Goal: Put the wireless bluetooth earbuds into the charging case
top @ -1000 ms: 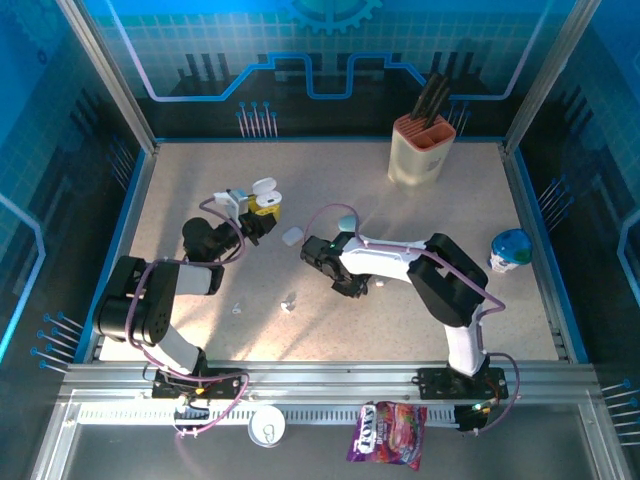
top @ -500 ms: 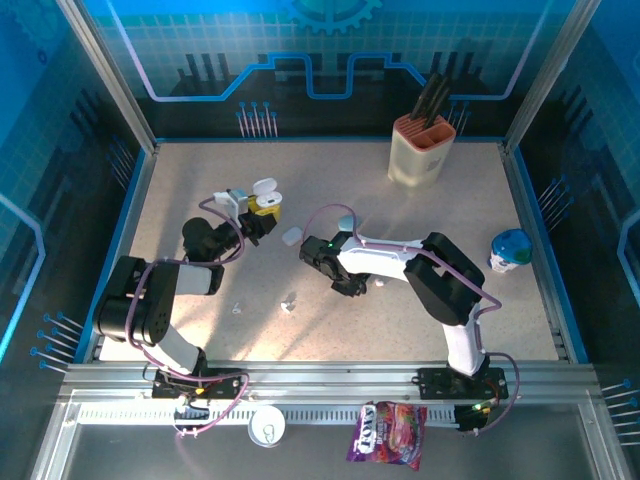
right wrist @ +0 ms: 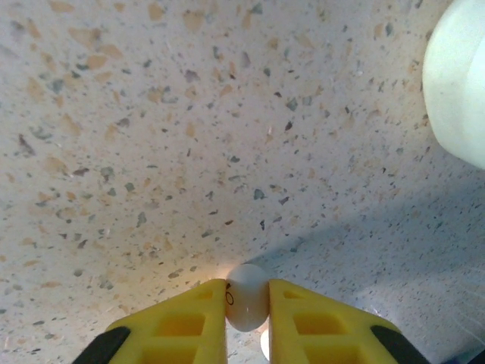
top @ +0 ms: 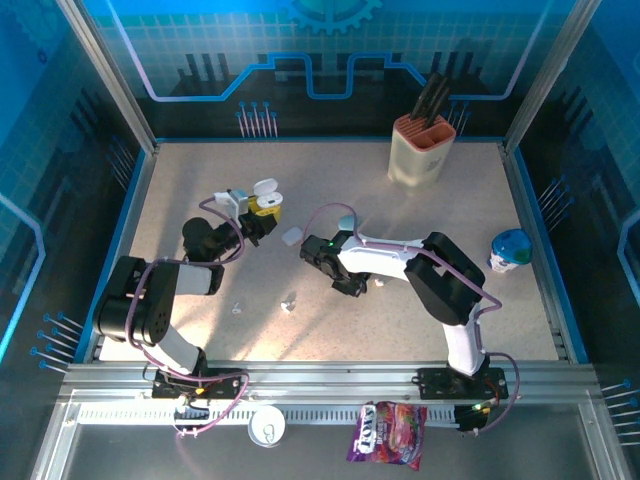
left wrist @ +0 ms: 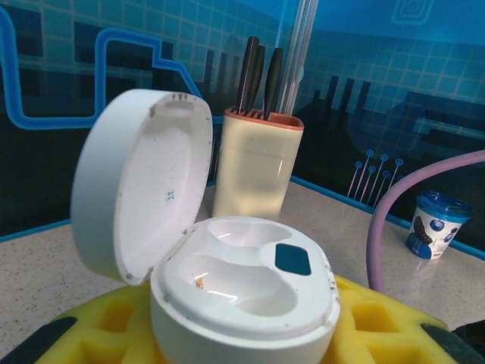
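Left gripper [top: 262,208] clamped, right gripper [right wrist: 248,312] pinched shut (wrist pointing down)

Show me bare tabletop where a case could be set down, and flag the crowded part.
Bare: the far-left corner behind the open charging case; the stretch between knife block and blue cup; the near strip between the arm bases. Crowded: the middle, where loose earbuds lie by the right end effector pinching an earbud.

Knife block [top: 420,150] stands near the table's [top: 200,180] far edge; blue cup [top: 510,250] at right edge; far-left corner open.
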`<move>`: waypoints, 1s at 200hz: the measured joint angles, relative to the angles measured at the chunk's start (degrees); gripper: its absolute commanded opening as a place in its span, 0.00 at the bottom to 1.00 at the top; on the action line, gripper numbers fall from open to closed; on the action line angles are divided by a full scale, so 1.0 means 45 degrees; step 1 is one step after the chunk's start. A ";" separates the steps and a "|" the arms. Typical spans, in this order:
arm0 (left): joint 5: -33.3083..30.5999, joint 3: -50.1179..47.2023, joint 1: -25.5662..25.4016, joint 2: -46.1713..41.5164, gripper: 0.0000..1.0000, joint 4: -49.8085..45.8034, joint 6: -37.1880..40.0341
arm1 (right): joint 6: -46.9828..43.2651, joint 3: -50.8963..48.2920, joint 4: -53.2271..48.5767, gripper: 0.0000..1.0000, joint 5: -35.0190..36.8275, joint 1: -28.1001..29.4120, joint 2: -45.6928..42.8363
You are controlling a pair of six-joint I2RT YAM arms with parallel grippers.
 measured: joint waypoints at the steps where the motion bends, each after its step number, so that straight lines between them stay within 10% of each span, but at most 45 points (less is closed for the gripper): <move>1: 0.0000 0.0000 0.0000 0.0000 0.32 0.0000 0.0000 | 0.0005 0.0005 -0.0005 0.17 0.0000 0.0000 0.0000; 90: 0.0189 0.0000 -0.0044 0.0000 0.32 0.0000 0.0010 | 0.1457 -0.1001 0.1069 0.19 -0.2754 -0.2055 -0.2317; 200: 0.0427 0.0165 -0.2443 0.0733 0.30 0.0005 0.0797 | 0.5950 -0.5158 0.5746 0.19 -1.1424 -0.7227 -0.6557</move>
